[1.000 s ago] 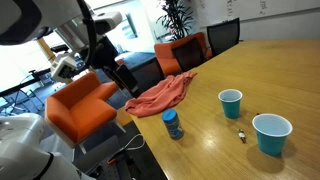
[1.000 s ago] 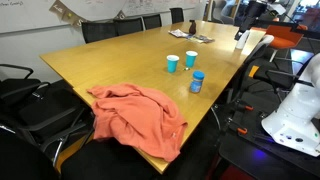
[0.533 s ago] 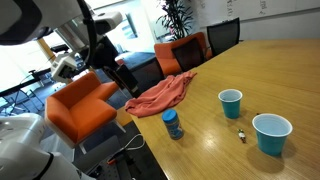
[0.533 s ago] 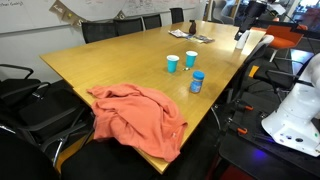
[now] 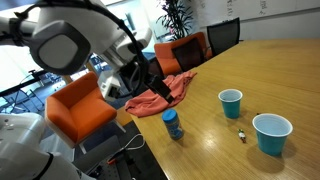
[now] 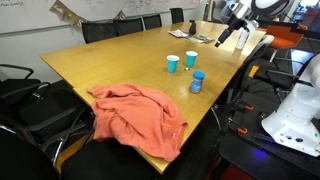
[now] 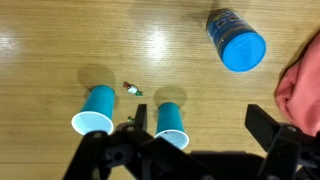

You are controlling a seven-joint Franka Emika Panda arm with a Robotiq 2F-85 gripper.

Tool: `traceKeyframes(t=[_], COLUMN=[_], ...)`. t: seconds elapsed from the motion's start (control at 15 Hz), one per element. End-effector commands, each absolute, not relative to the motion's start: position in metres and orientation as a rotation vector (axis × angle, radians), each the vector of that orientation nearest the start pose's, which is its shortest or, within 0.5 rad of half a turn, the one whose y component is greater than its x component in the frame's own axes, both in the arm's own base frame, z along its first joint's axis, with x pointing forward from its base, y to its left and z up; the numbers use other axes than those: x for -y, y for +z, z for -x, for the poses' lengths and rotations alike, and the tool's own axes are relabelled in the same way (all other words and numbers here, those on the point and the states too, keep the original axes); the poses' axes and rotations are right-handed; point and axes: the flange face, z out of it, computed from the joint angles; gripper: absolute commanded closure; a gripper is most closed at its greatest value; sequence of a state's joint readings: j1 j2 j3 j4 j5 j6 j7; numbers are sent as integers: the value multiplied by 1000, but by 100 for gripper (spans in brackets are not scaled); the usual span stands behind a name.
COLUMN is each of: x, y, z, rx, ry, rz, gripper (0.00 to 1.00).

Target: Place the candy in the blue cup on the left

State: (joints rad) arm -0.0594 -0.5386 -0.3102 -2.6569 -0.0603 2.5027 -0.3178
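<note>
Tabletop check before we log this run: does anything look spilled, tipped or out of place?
Only the orange cloth: it lies crumpled at the table corner, partly hanging over the edge. The candy lies loose on the wood; nothing is spilled or tipped.

The arm (image 5: 70, 40) reaches out over the edge of the table (image 5: 285, 75), with its wrist bent downward. The gripper (image 7: 175, 140) hangs high above the tabletop and points down, its fingers (image 7: 275, 140) spread wide with nothing between them.
</note>
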Motion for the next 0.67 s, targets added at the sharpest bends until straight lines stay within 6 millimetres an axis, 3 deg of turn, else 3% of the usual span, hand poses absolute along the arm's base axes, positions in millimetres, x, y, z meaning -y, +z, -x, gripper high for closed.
traceKeyframes(t=[0.0, 0.2, 0.6], x=[160, 172, 198], y=[386, 352, 305], z=[-420, -452, -508], rx=[-196, -370, -647], ry=[-551, -492, -402], rz=[3116, 3103, 3063], gripper=[0, 0, 0])
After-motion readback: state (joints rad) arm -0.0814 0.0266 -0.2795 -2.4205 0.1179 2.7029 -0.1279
